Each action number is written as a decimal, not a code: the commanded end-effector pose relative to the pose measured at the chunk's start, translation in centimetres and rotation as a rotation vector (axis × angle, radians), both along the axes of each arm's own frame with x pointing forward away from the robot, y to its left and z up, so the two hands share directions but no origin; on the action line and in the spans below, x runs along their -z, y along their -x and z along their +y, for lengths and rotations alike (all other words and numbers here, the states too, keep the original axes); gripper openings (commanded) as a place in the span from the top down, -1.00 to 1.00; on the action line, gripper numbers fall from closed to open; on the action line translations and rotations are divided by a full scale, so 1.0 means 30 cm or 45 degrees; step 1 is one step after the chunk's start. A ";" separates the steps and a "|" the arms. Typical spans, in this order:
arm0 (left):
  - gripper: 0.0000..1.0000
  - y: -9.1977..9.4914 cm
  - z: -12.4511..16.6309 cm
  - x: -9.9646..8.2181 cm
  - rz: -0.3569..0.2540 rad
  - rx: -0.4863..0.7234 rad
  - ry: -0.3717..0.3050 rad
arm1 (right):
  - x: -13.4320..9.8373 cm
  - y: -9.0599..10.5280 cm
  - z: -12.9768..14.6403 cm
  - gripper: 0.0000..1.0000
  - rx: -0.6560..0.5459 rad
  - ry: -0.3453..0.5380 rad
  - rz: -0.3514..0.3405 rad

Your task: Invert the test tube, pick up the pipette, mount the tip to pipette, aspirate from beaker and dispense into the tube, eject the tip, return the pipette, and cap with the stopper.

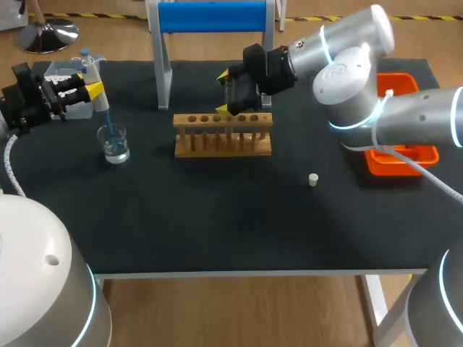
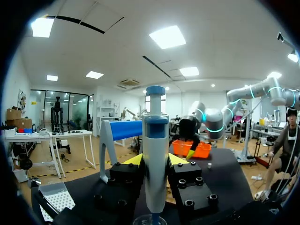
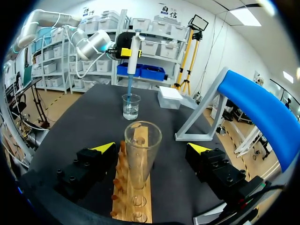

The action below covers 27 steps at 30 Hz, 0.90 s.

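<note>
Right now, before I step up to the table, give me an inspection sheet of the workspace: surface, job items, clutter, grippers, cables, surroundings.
Surface: black table, no spill seen.
Job's things: pipette with its blue tip down in the beaker; test tube upright in the wooden rack; stopper loose on the table; tip box at back left.
Clutter: orange tray at the right edge; blue-topped stand at the back.
Grippers: left gripper shut on the pipette; right gripper open, fingers either side of the test tube, not touching.
Cables: white cable beside the left arm.
Surroundings: nothing seen reaching over the table.
</note>
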<state>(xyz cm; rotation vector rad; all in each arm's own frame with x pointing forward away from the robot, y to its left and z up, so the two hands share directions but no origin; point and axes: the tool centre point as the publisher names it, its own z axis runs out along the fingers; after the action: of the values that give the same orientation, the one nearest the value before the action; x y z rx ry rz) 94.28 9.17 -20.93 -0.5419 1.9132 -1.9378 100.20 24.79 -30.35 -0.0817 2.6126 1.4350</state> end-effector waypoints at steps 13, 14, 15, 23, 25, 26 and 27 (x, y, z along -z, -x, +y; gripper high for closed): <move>1.00 0.001 0.003 -0.002 0.001 0.004 0.000 | 0.000 -0.001 0.000 -1.00 -0.001 0.001 0.000; 1.00 0.001 0.003 -0.002 0.001 0.004 0.000 | 0.000 -0.001 0.000 -1.00 -0.001 0.001 0.000; 1.00 0.001 0.003 -0.002 0.001 0.004 0.000 | 0.000 -0.001 0.000 -1.00 -0.001 0.001 0.000; 1.00 0.004 -0.001 -0.030 0.000 -0.005 -0.011 | 0.000 -0.001 0.000 -1.00 -0.001 0.001 0.000; 1.00 0.007 -0.007 -0.045 -0.003 0.000 -0.024 | 0.000 -0.001 0.000 -1.00 -0.001 0.001 0.000; 1.00 0.008 -0.008 -0.049 -0.003 0.000 -0.027 | 0.000 -0.001 0.000 -1.00 -0.001 0.001 0.000; 1.00 0.009 -0.010 -0.057 -0.005 0.003 -0.029 | 0.000 -0.001 0.000 -1.00 -0.001 0.001 0.000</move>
<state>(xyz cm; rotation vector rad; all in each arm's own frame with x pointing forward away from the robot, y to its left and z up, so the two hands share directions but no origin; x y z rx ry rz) 94.28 8.97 -19.97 -0.5203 1.9212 -1.9276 100.19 24.80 -30.36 -0.0818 2.6123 1.4349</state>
